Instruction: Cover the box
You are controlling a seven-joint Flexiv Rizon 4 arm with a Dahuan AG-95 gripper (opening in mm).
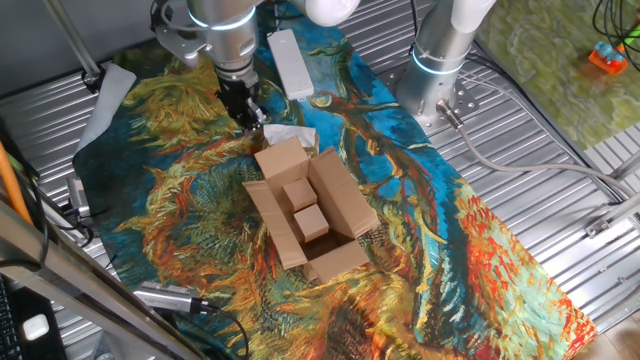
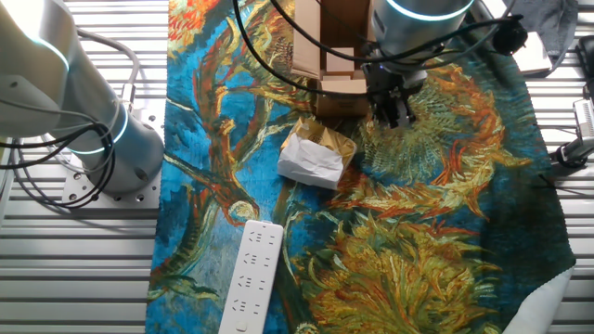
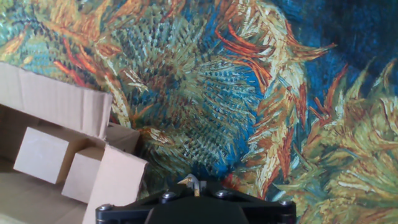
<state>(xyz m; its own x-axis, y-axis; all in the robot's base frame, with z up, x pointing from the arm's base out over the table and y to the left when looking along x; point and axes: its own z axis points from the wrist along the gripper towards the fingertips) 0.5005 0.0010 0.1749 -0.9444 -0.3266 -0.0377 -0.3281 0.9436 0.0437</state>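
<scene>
- The box (image 1: 310, 215), a small brown corrugated carton, stands near the middle of the tabletop (image 1: 560, 190) on a painted-sunflower cloth (image 1: 190, 200); all four flaps are splayed outward, so the top is open.
- Two small cardboard blocks (image 1: 305, 208) lie inside the box, one beside the other; the hand view shows them as plain, square-edged pieces below the flap line.
- The gripper (image 1: 247, 115) hangs well above the cloth just beyond one flap, toward the far edge of the tabletop as one fixed view shows it. The jaws hold nothing; they are closed together.
- Step in hand, as judged: approach to the nearest flap, with no flap yet folded.
- To do it well, the fingers should meet the flap from its outer face, near the free edge, and sweep it over the hinge crease toward the box centre. A push low down near the crease would more likely slide the light carton across the cloth.
- A crumpled paper packet (image 2: 313, 158), white and tan, lies on the cloth just beside the gripper and should be cleared by the sweep.
- A white power strip (image 2: 251, 276) lies well apart, on the cloth's far end beyond the packet.
- Textures: matte fluted cardboard, soft printed cloth, ribbed metal tabletop.
</scene>
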